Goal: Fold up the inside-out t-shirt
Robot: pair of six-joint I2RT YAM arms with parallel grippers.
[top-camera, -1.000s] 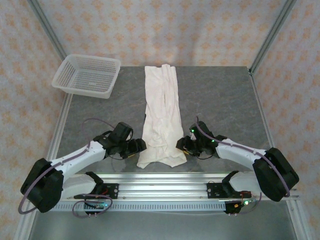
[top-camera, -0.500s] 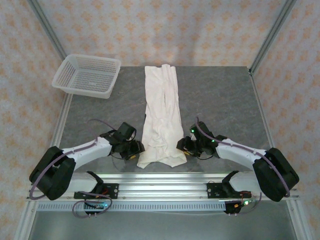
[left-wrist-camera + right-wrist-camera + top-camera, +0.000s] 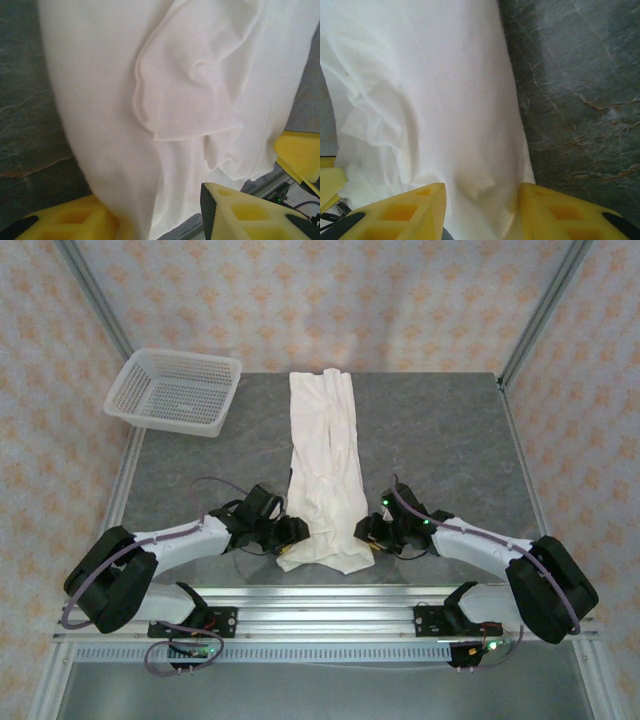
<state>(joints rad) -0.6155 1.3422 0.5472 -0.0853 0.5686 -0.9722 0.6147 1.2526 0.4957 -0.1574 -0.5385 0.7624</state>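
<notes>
The inside-out t-shirt (image 3: 325,465) lies cream-white and wrinkled as a long narrow strip down the middle of the table, from the far edge to the near edge. My left gripper (image 3: 292,534) is at its near left corner. There the cloth (image 3: 165,100) runs between the yellow fingers (image 3: 240,212) of the left gripper (image 3: 152,210), which stand apart. My right gripper (image 3: 366,532) is at the near right corner. In the right wrist view the right gripper (image 3: 482,192) straddles a bunched edge of the shirt (image 3: 430,90), jaws apart.
A white mesh basket (image 3: 175,390) sits at the table's far left corner. Grey stone-pattern table (image 3: 440,440) shows on both sides of the shirt. A metal rail (image 3: 320,602) runs along the near edge, close behind both grippers.
My left gripper has slid right, from beside the shirt onto its near left corner, and its jaws have narrowed. The right arm and the shirt have stayed put.
</notes>
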